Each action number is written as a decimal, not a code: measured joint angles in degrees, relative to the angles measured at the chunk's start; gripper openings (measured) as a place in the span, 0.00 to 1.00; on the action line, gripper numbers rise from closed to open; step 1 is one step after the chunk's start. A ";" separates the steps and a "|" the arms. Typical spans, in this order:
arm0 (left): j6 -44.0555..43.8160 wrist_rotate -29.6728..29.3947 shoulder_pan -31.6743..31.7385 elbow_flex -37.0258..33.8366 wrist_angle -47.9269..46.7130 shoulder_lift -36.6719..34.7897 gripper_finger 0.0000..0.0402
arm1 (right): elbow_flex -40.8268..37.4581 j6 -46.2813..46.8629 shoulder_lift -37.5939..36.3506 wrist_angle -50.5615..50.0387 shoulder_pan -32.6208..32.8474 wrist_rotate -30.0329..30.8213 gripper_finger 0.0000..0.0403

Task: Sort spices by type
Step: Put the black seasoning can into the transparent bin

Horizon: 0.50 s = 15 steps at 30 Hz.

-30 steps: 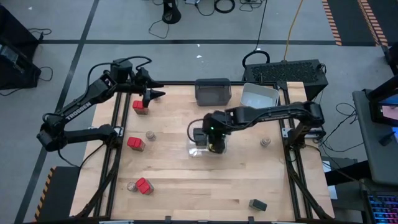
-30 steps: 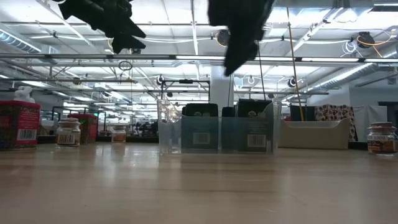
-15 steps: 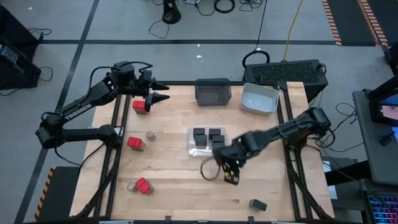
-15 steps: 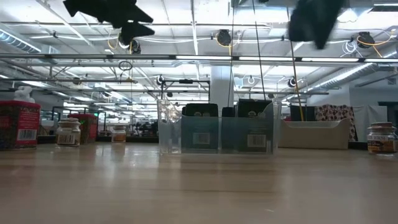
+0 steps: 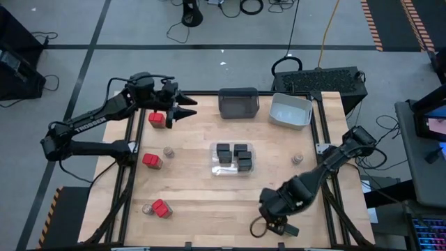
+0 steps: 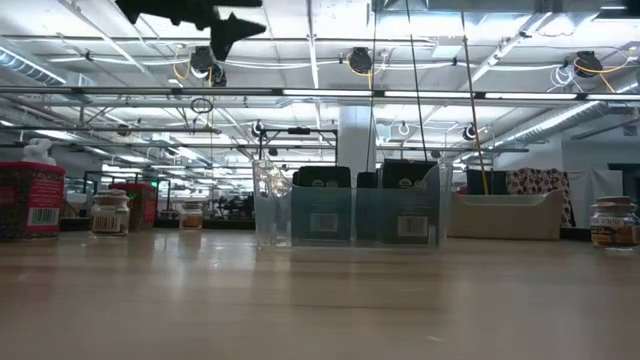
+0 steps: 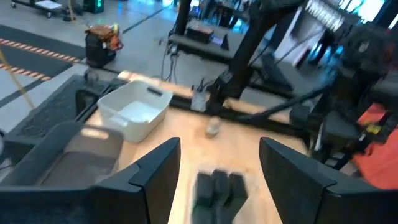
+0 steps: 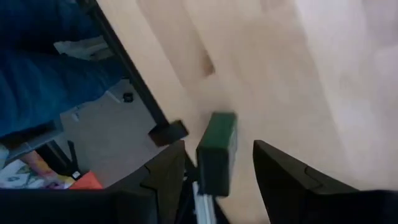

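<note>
Right end effector [image 5: 280,228] spread, empty, over the dark boxy spice [image 8: 217,151] lying flat at table [image 5: 202,202] front edge, long axis roughly along the edge. Left end effector [image 5: 189,107] spread, empty.

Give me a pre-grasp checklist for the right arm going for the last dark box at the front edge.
1. Right gripper open: ok, fingers spread in the right wrist view.
2. Gripper empty: ok, nothing between the fingers.
3. Target in line: ok, the dark spice box sits ahead, between the fingers, near the table edge.
4. Descent done: not yet; the right gripper is over the box, still well above it.
5. Clear bin has room: ok, five dark boxes inside, a gap left.
6. Left gripper out of the way: ok, open, by a red-topped box at the far left.
</note>
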 joint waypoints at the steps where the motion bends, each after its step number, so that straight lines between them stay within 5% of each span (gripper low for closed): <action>1: -1.24 -0.28 -0.58 0.00 0.97 0.14 0.56 | 0.00 1.41 0.00 0.21 1.05 -0.01 0.44; 8: -7.12 -3.24 -4.76 0.00 5.43 0.59 0.56 | 0.00 12.14 0.00 -0.64 6.71 -1.45 0.59; 15: -13.66 -11.22 -8.70 0.02 8.59 0.59 0.56 | -0.34 11.58 1.14 -4.58 7.87 0.02 0.77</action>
